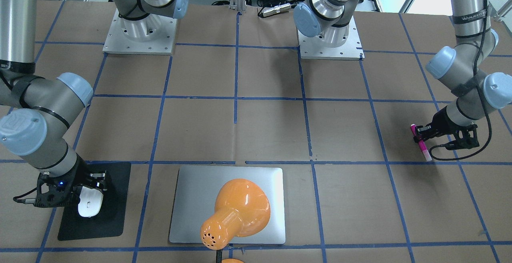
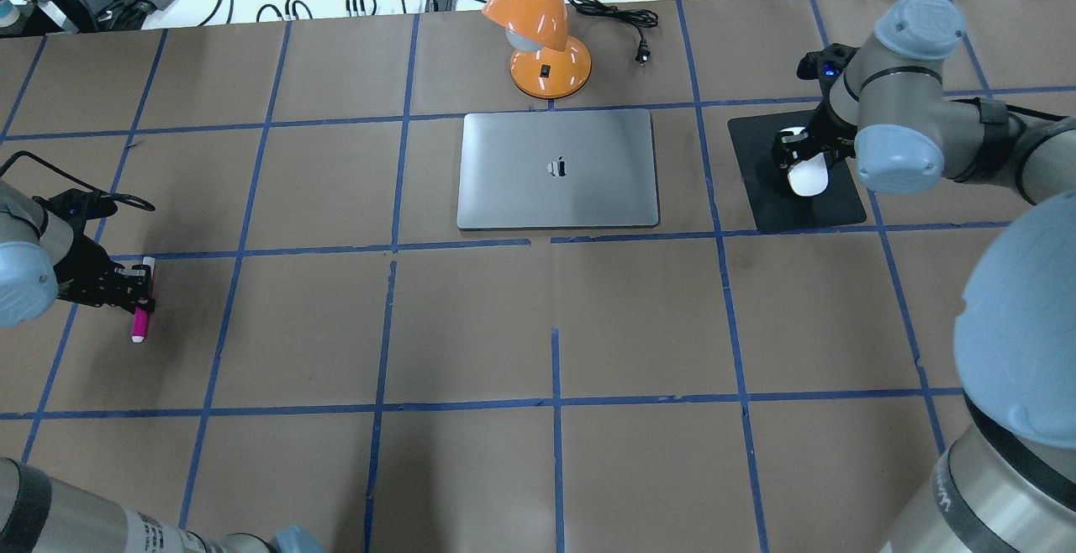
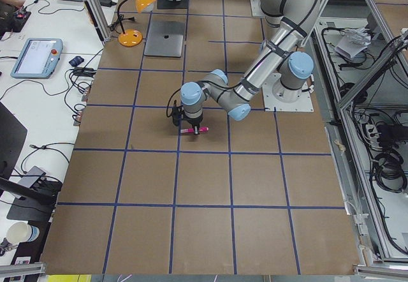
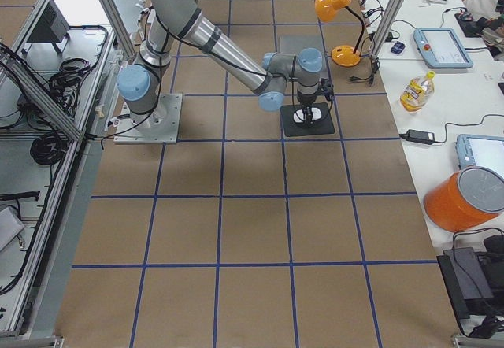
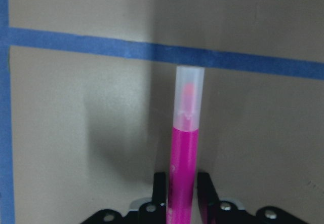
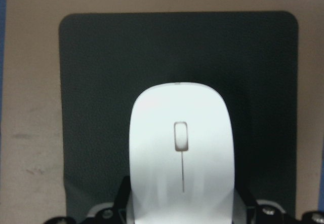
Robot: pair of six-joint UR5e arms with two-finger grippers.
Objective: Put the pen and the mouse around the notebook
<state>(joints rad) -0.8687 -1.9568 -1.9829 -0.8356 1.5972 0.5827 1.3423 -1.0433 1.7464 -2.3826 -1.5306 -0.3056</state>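
Silver-grey notebook (image 2: 504, 187) as target. Holding pen (image 2: 139, 326) w/ left gripper (image 2: 138, 289), well apart at table's (image 2: 639, 318) left. Clamping mouse (image 2: 809, 181) w/ right gripper (image 2: 799, 152) on black mat (image 2: 761, 204), right of notebook. Grasp step, prob. done. Next: lift both, carry beside notebook.

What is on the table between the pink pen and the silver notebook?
Only bare brown table with blue tape lines lies between the pen and the notebook; the overhead view shows it.

Left arm (image 1: 464, 107) and right arm (image 1: 48, 99): silver-grey tubes, pale blue joint caps. Left gripper (image 5: 182, 198) and right gripper (image 6: 182, 203) are black.
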